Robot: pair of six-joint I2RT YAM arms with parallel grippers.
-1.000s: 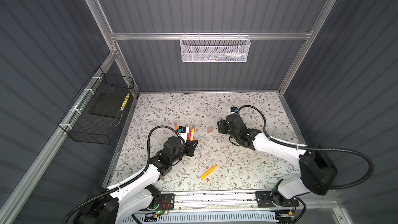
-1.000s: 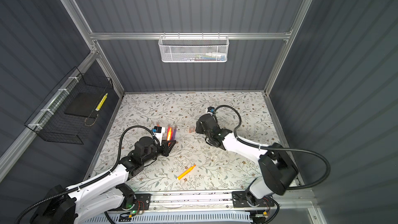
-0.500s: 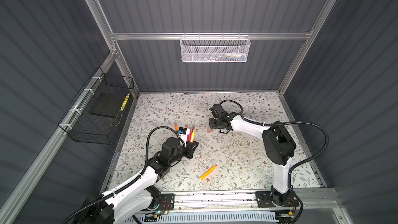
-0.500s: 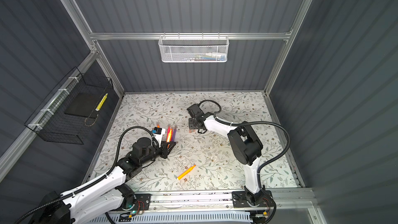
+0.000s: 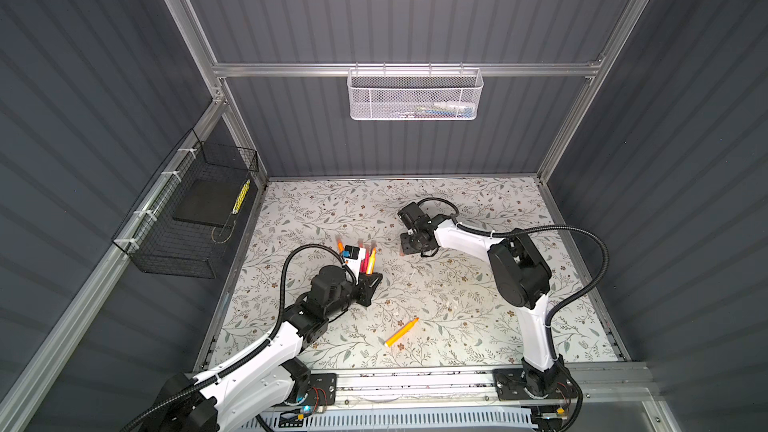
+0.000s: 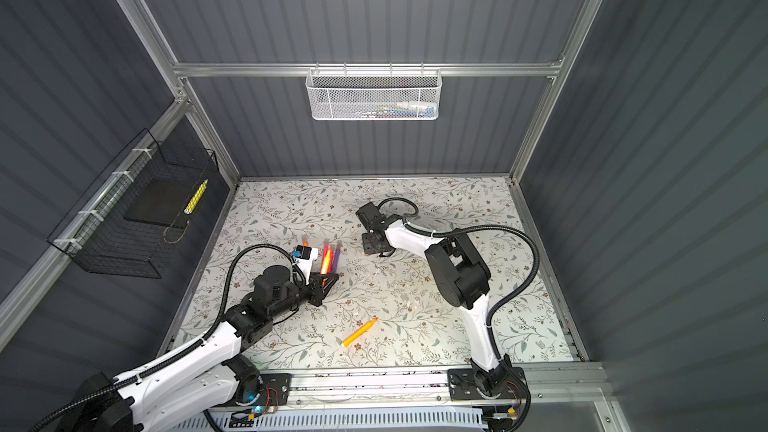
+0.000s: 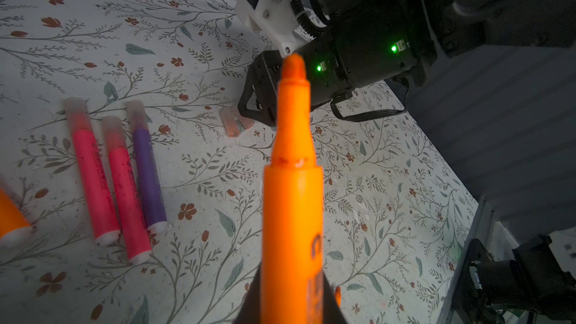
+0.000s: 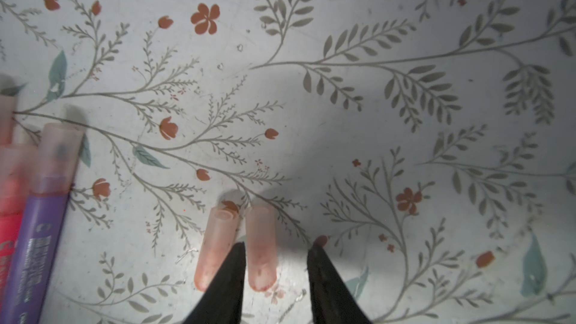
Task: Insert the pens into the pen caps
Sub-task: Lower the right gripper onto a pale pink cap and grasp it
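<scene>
Table (image 5: 457, 284) floral; left gripper (image 5: 374, 278) pinching one uncapped orange pen (image 7: 293, 182); right gripper (image 8: 277, 246) spread, straddling one of two loose caps (image 8: 261, 244) lying side by side. Capped, in a row: two pink pens (image 7: 93, 176), one purple pen (image 7: 146, 169); second orange pen (image 7: 9, 216) beside them; third orange pen (image 5: 401, 332) alone near front edge.

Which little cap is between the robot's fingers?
The cap farther from the purple pen. The other cap lies just outside the right gripper.
</scene>
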